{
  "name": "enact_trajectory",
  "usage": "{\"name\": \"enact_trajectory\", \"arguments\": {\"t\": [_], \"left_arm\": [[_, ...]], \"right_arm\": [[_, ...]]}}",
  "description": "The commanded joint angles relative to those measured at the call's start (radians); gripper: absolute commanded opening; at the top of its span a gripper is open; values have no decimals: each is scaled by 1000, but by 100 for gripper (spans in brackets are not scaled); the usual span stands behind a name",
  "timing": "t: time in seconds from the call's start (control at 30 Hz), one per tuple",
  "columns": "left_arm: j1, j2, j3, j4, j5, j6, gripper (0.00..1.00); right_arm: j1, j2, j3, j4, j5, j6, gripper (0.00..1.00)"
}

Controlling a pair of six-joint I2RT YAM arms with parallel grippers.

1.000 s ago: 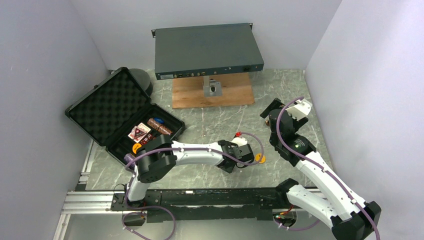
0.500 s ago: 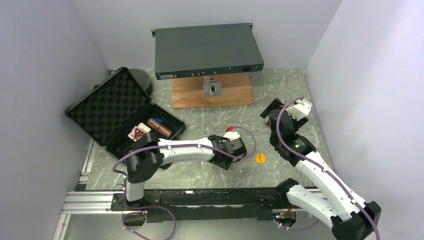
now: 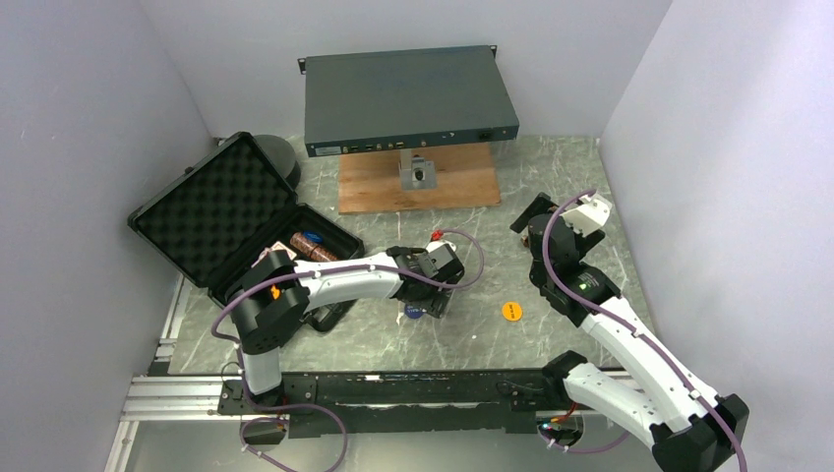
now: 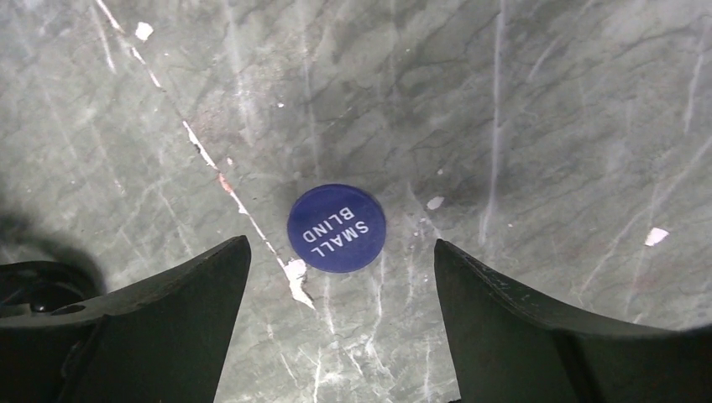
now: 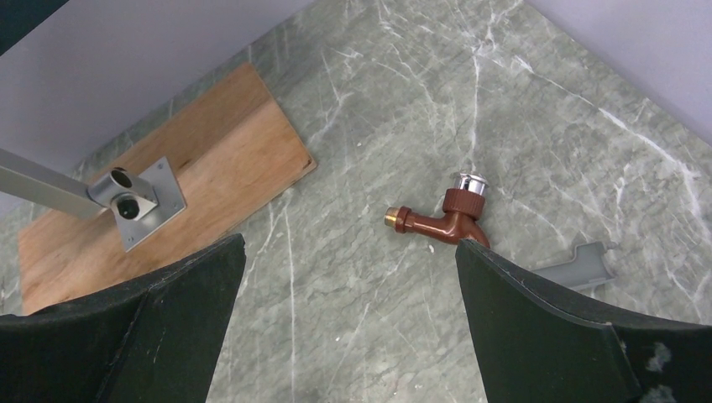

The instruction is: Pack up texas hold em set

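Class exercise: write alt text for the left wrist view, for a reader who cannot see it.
A blue disc printed SMALL BLIND lies flat on the grey-green marble table, untouched, between the two black fingers of the open left gripper.

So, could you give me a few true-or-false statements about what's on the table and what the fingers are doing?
The blue disc reads SMALL BLIND. True.
The left fingers are clamped on it. False: they stand wide apart, not touching it.
The orange disc sits inside the black case. False: it lies out on the table.
The case's lid is open. True.
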Motion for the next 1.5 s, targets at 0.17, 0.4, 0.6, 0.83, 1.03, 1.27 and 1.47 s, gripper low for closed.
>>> {"name": "enact_trajectory", "arguments": {"t": [0.17,0.4,0.6,0.83,1.03,1.27,1.47], "left_arm": [[3,43,-9,39,30,16,85],[15,82,-15,36,46,5,83],[21,91,-30,42,70,-13,77],[24,92,-68,44,89,-51,69],[27,94,-88,34,87,-72,62],[27,94,-98,8,67,-88,54],[27,80,-107,10,55,-91,39]], "right_arm": [[-2,9,0,37,4,-14,100],[-2,14,1,38,1,-15,100],[-2,16,1,38,4,-17,100],[-2,15,0,38,5,-17,100],[-3,14,1,37,4,-18,100],[-2,13,1,37,7,-18,100],[-2,13,1,35,6,-19,100]]}}
